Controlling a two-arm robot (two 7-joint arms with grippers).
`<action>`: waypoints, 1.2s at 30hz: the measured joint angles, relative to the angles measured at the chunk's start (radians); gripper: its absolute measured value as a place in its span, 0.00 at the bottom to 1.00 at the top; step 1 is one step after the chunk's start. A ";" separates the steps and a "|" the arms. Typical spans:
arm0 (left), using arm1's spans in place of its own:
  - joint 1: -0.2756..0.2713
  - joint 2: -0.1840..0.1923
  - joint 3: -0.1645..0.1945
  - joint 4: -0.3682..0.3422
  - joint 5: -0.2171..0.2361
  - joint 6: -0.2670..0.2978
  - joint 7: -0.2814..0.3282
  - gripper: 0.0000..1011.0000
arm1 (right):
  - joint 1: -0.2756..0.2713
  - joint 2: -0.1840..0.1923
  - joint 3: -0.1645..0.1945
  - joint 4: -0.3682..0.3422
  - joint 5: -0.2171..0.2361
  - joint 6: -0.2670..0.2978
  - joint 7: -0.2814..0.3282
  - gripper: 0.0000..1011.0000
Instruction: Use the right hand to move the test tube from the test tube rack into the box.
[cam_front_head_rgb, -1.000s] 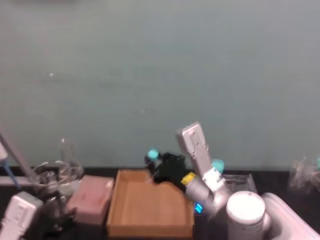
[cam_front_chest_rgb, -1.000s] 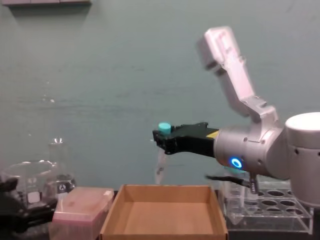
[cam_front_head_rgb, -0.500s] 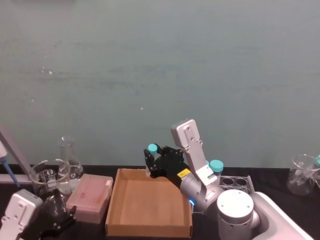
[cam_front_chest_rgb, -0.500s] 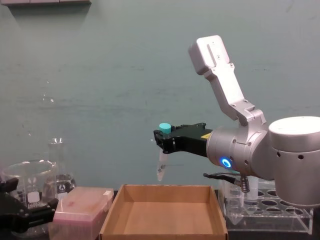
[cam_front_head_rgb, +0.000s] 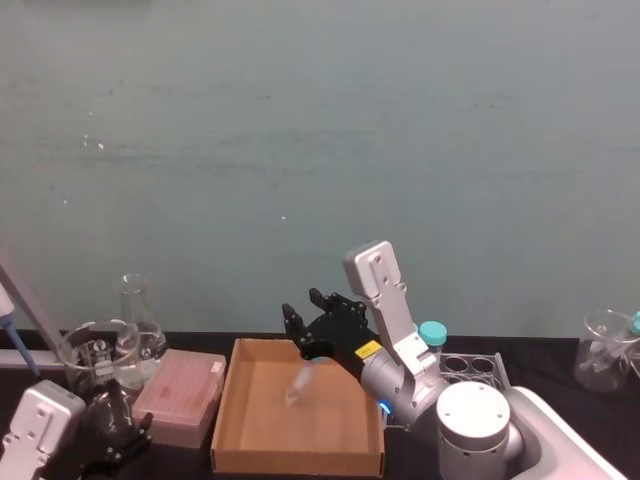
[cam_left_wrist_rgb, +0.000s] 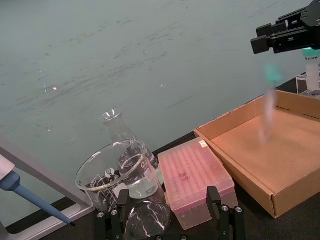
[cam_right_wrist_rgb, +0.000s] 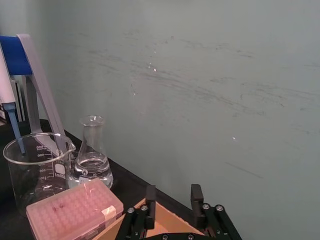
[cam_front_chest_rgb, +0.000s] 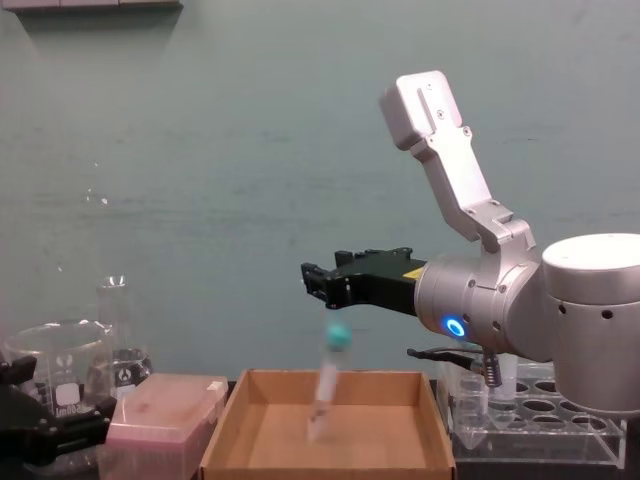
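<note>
My right gripper (cam_front_chest_rgb: 312, 281) hovers open above the far side of the brown cardboard box (cam_front_chest_rgb: 325, 456), with nothing between its fingers (cam_right_wrist_rgb: 150, 193). The test tube (cam_front_chest_rgb: 328, 385), slim with a teal cap, is in mid-air just below the gripper, blurred, cap up and its tip down inside the box walls. From the head it is a pale streak (cam_front_head_rgb: 297, 384) over the box floor (cam_front_head_rgb: 330, 420). In the left wrist view the test tube (cam_left_wrist_rgb: 269, 109) hangs under the right gripper (cam_left_wrist_rgb: 280, 36). The clear test tube rack (cam_front_chest_rgb: 545, 420) stands right of the box. My left gripper (cam_front_head_rgb: 115, 440) is parked low at the left, open.
A pink plastic box (cam_front_chest_rgb: 160, 418) sits against the box's left wall. Further left stand a beaker (cam_front_head_rgb: 92, 352), a flask (cam_front_head_rgb: 136, 308) and a pipette (cam_right_wrist_rgb: 15, 75). A wider teal-capped tube (cam_front_head_rgb: 431, 336) stands in the rack. Another beaker (cam_front_head_rgb: 605, 360) is far right.
The right gripper has opened and let go of the test tube, which has dropped from between the fingers down toward the box. The arm has stayed in place.
</note>
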 joint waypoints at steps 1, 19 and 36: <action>0.000 0.000 0.000 0.000 0.000 0.000 0.000 0.99 | 0.000 0.000 0.000 -0.001 0.000 0.000 0.001 0.44; 0.000 0.000 0.000 0.000 0.000 0.000 0.000 0.99 | -0.003 0.002 0.000 -0.006 0.002 0.003 0.004 0.96; 0.000 0.000 0.000 0.000 0.000 0.000 0.000 0.99 | -0.062 0.037 0.041 -0.147 -0.023 -0.010 0.026 0.99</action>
